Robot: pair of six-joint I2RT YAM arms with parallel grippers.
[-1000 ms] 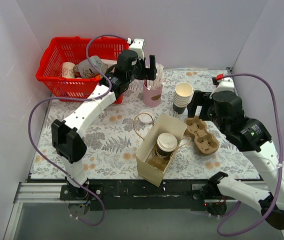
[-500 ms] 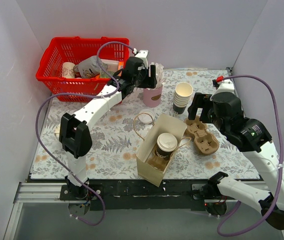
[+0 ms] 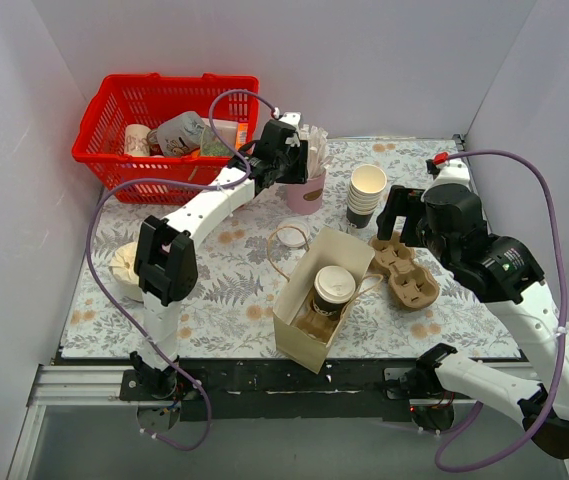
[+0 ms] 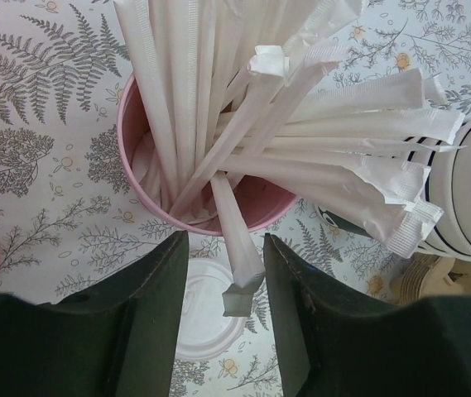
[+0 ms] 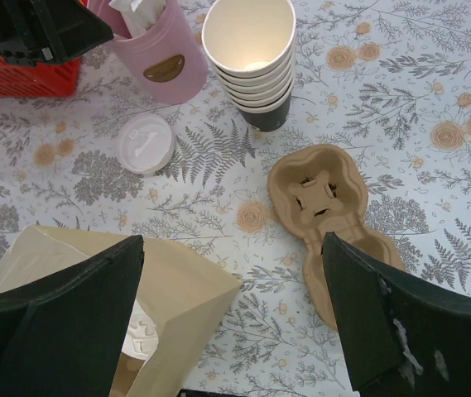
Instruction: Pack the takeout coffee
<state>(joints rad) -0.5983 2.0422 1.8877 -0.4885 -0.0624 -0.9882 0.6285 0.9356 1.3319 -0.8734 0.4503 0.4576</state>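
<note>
Your left fingers [image 4: 152,314] are half apart around one straw [image 4: 228,240] in the pink cup [image 4: 127,132]. Pinch only that one, lift straight up. Right fingers [image 5: 61,322] are wide apart.

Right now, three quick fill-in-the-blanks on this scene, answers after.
1. The takeout coffee stands ____ the paper bag.
2. The left end effector hovers over the ____ cup of wrapped sticks.
3. In the top view, the cardboard carrier lies to the ____ of the bag.
Missing words: inside; pink; right.
</note>
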